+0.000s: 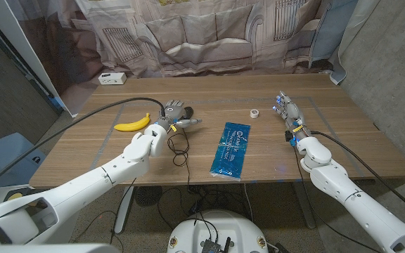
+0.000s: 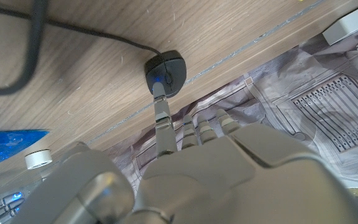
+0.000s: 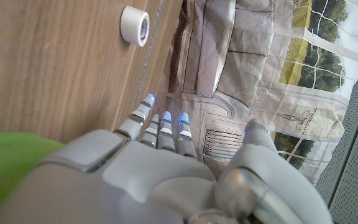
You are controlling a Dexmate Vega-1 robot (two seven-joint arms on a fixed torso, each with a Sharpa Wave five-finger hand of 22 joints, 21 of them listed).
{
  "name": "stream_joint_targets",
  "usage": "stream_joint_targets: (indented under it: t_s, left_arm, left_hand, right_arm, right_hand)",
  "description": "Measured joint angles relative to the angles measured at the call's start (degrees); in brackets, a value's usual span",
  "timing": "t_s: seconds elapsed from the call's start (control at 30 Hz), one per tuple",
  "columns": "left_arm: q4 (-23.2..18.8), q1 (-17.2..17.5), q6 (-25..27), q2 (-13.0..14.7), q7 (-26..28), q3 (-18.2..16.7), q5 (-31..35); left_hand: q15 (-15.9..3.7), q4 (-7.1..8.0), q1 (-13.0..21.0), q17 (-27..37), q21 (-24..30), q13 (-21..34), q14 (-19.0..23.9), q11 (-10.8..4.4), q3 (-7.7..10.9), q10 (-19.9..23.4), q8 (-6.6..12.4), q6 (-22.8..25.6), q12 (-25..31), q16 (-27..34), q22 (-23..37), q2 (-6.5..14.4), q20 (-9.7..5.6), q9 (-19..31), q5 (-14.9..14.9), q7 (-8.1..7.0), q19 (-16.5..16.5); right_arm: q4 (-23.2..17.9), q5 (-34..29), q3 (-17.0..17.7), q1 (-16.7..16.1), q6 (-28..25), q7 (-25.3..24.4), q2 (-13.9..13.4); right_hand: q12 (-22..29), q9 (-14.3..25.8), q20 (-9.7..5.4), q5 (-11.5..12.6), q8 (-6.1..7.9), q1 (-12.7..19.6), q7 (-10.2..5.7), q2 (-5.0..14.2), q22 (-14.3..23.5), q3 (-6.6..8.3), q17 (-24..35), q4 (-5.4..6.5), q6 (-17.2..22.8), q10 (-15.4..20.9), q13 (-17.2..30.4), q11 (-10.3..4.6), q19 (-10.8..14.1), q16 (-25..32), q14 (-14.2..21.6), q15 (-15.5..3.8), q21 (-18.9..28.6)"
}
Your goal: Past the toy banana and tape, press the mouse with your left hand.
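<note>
Head view puts the left hand (image 1: 175, 114) left of centre, one fingertip (image 2: 158, 90) pressing the mouse (image 2: 166, 71) beside the toy banana (image 1: 133, 124), while the right hand (image 1: 289, 114), empty with fingers extended, stands right of the tape (image 1: 254, 112).

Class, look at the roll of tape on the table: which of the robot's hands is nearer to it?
Right. The right hand stands just beside the tape, apart from it. The left hand is farther off, over by the banana, a fingertip on the mouse.
</note>
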Motion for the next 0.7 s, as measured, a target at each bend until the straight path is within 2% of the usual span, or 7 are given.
stream_joint_targets:
  t_s: [0.7]
  left_arm:
    - [0.70,-0.07,0.21,-0.29,0.55,0.36,-0.78]
  left_hand:
    - [0.05,0.00,0.00,0.00,0.00,0.00,0.62,-0.09,0.00,0.51,-0.42,0.31,0.00,0.00,0.00,0.00,0.00,0.00,0.00,-0.29,0.01]
  right_arm:
    - [0.06,0.07,0.12,-0.13,-0.07,-0.33,0.12]
  right_hand:
    - [0.00,0.00,0.30,0.00,0.00,0.00,0.01,0.00,0.00,0.00,0.00,0.00,-0.01,0.00,-0.01,0.00,-0.30,0.00,0.00,0.00,0.00]
